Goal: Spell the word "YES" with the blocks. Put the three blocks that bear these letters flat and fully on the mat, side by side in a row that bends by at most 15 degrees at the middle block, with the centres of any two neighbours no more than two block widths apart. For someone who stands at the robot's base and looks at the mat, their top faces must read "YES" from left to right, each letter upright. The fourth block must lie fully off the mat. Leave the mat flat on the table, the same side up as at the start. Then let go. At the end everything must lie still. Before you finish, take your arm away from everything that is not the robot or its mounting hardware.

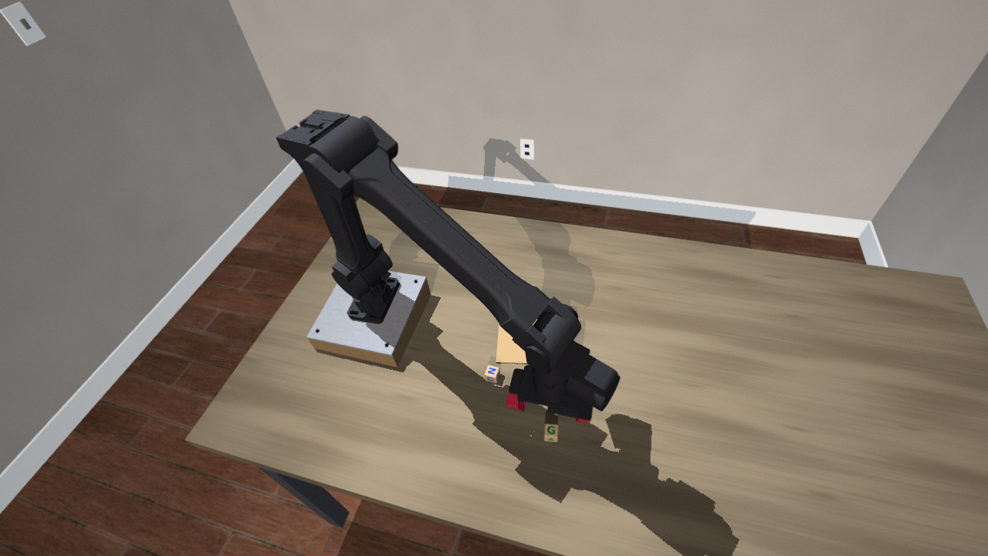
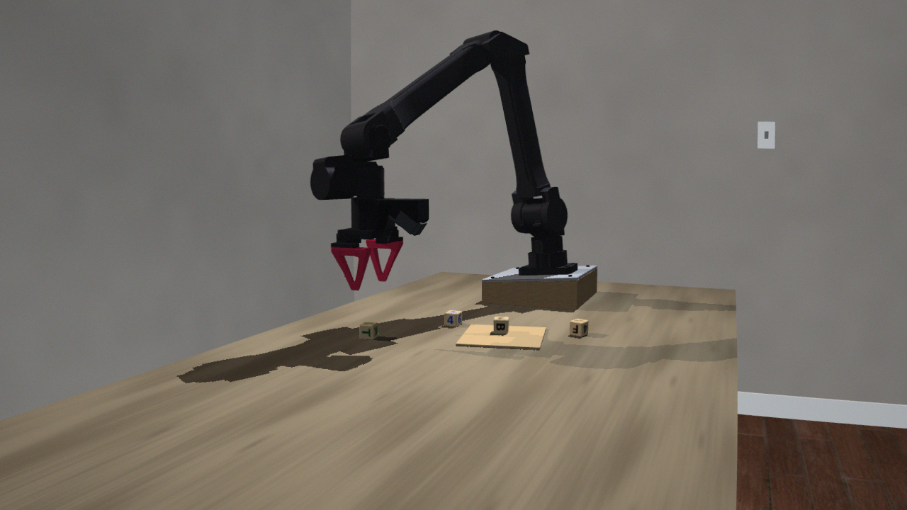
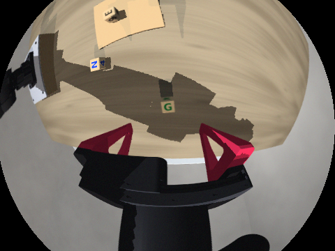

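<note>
My gripper (image 1: pixel 550 410) (image 2: pixel 368 285) (image 3: pixel 166 127) is open and empty, well above the table over a block with a green G on top (image 1: pixel 550 430) (image 2: pixel 368 330) (image 3: pixel 167 106). A block with a blue N on top (image 1: pixel 491 371) (image 2: pixel 452 318) (image 3: pixel 95 64) stands on the table between the G block and the mat (image 1: pixel 509 347) (image 2: pixel 526 338) (image 3: pixel 146 14). A block showing an E (image 2: pixel 501 325) (image 3: pixel 111 14) stands on the mat. In the top view the arm hides it. Another block (image 2: pixel 578 327) stands off the mat's far side; its top letter is not readable.
The robot's base plate (image 1: pixel 335 319) (image 2: pixel 494 278) sits on a wooden block at one end of the table (image 1: pixel 759 387) (image 2: pixel 392 431) (image 3: pixel 244 70). The arm reaches over the mat in the top view and hides most of it. The arm's shadow covers the G block.
</note>
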`<state>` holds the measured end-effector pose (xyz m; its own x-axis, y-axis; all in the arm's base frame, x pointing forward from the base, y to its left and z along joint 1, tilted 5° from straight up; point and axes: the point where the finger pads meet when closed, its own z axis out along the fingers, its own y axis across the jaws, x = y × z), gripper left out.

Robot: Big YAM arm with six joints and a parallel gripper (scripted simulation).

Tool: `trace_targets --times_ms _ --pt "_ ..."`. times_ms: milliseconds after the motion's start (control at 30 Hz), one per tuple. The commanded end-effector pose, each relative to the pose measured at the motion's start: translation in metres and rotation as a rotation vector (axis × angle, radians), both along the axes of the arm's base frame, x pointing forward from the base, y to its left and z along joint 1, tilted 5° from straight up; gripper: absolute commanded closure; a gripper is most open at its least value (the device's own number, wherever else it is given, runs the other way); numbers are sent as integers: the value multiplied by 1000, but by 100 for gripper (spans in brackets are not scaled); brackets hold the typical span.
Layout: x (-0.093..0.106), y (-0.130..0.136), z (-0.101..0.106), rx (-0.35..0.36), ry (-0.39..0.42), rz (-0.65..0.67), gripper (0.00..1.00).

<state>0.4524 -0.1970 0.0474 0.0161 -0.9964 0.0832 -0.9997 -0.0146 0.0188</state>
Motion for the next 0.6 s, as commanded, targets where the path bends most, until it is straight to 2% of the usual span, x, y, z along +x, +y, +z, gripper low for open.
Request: trace_targets --times_ms 0,133,200,333,500,567 --pt "22 -4 14 -12 -47 -126 0" --pt "23 -5 14 -15 -69 -315 0" --pt "23 -5 14 -15 -69 -315 0" --pt "25 -6 15 -16 -99 -564 0" --pt "27 -8 14 -8 -111 -803 0" --pt "22 -6 9 -7 -107 -897 0"
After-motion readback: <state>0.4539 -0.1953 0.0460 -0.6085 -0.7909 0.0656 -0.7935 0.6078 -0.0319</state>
